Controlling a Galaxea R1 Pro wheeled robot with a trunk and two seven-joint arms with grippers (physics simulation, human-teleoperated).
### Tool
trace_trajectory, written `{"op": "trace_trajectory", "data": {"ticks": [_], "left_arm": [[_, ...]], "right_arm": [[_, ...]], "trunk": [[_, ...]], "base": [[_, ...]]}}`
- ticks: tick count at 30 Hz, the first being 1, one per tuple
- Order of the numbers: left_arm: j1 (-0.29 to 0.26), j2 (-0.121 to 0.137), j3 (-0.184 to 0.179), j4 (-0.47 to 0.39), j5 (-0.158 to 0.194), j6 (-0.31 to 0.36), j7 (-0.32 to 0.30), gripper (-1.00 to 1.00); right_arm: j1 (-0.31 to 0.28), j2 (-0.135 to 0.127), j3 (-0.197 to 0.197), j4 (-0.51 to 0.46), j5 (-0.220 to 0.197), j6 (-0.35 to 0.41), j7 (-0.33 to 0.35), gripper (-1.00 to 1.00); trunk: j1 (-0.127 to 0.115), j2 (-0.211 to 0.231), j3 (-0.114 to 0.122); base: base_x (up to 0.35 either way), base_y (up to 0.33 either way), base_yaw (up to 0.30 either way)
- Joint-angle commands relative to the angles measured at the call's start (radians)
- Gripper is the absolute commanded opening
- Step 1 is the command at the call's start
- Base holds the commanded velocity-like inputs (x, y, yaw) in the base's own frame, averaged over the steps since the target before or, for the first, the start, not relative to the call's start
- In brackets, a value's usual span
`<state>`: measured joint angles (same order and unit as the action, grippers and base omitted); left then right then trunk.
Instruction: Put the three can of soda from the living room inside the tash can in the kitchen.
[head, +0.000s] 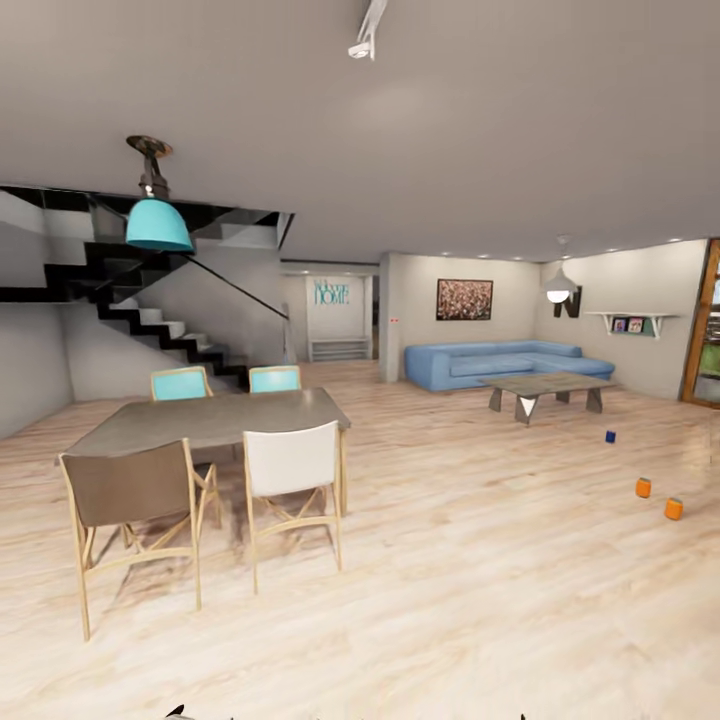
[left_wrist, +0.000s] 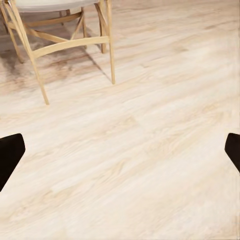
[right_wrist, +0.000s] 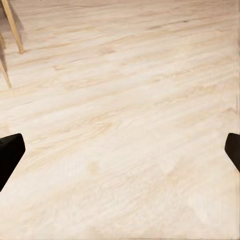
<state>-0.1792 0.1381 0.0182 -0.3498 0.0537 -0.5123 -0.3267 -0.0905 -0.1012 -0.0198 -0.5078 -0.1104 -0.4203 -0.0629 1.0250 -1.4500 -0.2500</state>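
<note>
The three cans stand on the wood floor well ahead and to the robot's right: the blue can (head: 610, 436) farthest, near the coffee table (head: 545, 385), then one orange can (head: 643, 487) and the other orange can (head: 674, 509) nearest. All look upright, long axis vertical (too small to be sure). The right gripper (right_wrist: 120, 150) is likely the nearer one. It and the left gripper (left_wrist: 120, 150) both hang empty over bare floor, fingers spread wide.

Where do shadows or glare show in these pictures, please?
Head view: dark shadows lie on the floor under the dining table and chairs, with bright sheen near the right doorway. Left wrist view: a chair casts a soft shadow. Right wrist view: evenly lit floor.
</note>
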Motion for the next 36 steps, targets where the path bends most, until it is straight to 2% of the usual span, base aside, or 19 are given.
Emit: {"op": "trace_trajectory", "data": {"ticks": [1,12,15,17,18,24,36], "left_arm": [[0.000,0.000,0.000,0.000,0.000,0.000,0.000,1.00],[0.000,0.001,0.001,0.001,0.000,-0.001,-0.004,1.00],[0.000,0.000,0.002,0.001,0.001,-0.001,-0.006,1.00],[0.000,0.000,0.002,0.002,0.001,0.000,-0.007,1.00],[0.000,0.000,0.002,0.002,0.001,0.001,-0.007,1.00],[0.000,0.000,0.002,0.002,0.005,0.004,-0.008,1.00],[0.000,-0.001,0.002,0.002,0.003,0.005,-0.009,1.00]], "right_arm": [[0.000,0.000,0.000,0.000,0.000,0.000,0.000,1.00],[-0.001,0.000,-0.004,0.000,-0.001,0.008,-0.003,1.00],[-0.001,0.000,-0.022,0.000,-0.001,0.008,-0.003,1.00],[-0.002,0.000,-0.053,0.000,-0.001,0.010,-0.002,1.00],[-0.003,0.001,-0.081,0.000,0.000,0.010,-0.001,1.00],[-0.003,0.001,-0.099,0.000,0.000,0.011,0.000,1.00],[-0.003,0.001,-0.103,0.000,0.000,0.011,0.000,1.00]], "trunk": [[0.000,0.000,0.001],[0.000,0.000,0.013],[0.000,0.000,0.015],[0.000,0.000,0.015],[0.000,0.000,0.015],[0.000,0.000,0.014],[0.000,0.000,0.010]], "base": [[-0.163,-0.273,-0.184],[-0.128,-0.242,-0.195],[-0.026,-0.081,-0.235],[-0.012,-0.037,-0.244],[-0.064,-0.013,-0.249],[-0.200,0.008,-0.251],[-0.229,0.177,-0.252]]}}
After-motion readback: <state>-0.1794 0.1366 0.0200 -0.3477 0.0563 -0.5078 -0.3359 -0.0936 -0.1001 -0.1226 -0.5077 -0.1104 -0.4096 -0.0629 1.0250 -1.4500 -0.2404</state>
